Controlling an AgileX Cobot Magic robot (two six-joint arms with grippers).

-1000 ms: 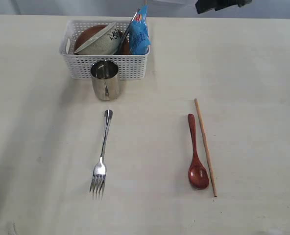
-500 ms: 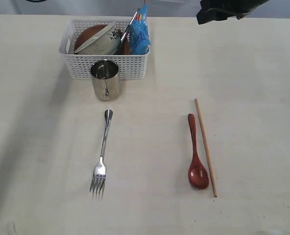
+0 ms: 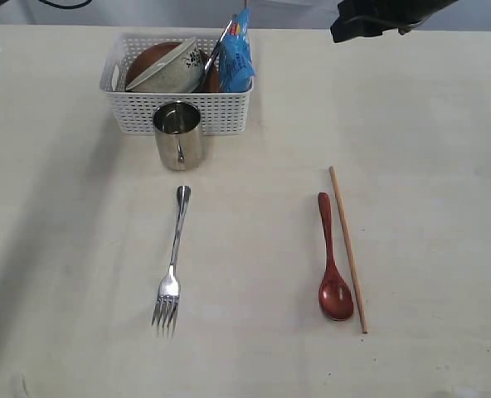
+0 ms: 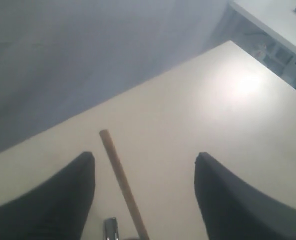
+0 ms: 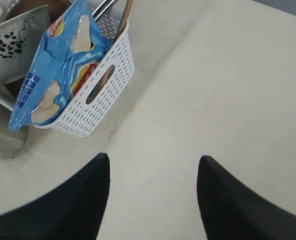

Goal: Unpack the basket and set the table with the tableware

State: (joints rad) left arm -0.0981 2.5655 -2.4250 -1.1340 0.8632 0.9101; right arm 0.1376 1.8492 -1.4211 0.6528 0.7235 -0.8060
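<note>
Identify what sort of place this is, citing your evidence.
Likely a robotics lab's mock dining setup: a bare table, a laid-out fork and spoon, a partly unpacked basket, and the right end effector overhead.

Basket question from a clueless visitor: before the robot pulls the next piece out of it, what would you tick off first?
1. Right end effector open and empty: ok.
2. It hangs over the basket: not ok, it is off to one side.
3. Bowl sits level: not ok, it is tilted, with the plate next to it.
4. Cup stands clear of the basket wall: cannot tell.
5. Bare table between fork and spoon: ok.
</note>
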